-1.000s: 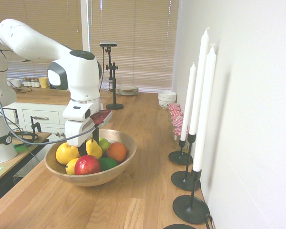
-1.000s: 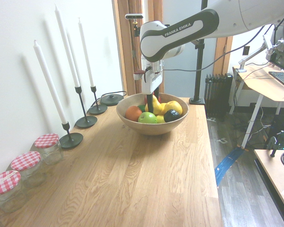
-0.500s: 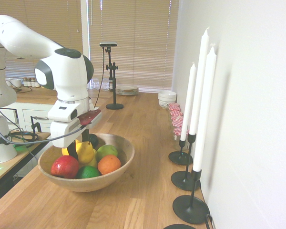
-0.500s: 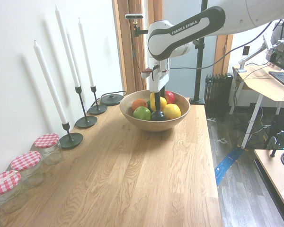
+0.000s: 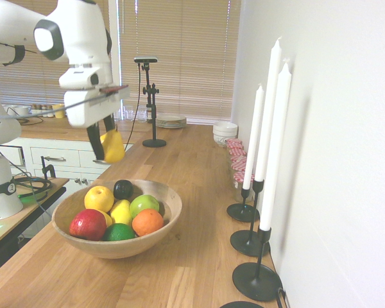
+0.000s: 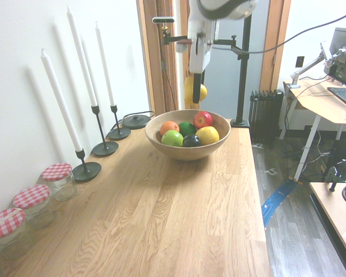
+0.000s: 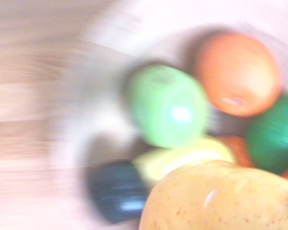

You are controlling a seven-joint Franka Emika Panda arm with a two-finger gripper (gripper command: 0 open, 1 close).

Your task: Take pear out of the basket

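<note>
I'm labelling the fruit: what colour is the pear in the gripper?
The pear is yellow, best seen in the first exterior view.

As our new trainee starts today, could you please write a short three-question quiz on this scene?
1. True or false: the pear is inside the basket.
2. Which fruit is in the basket: (a) banana, (b) orange, (c) grapes?
3. Fill in: the pear is held by the ____.

Key: 1. false; 2. b; 3. gripper
</note>
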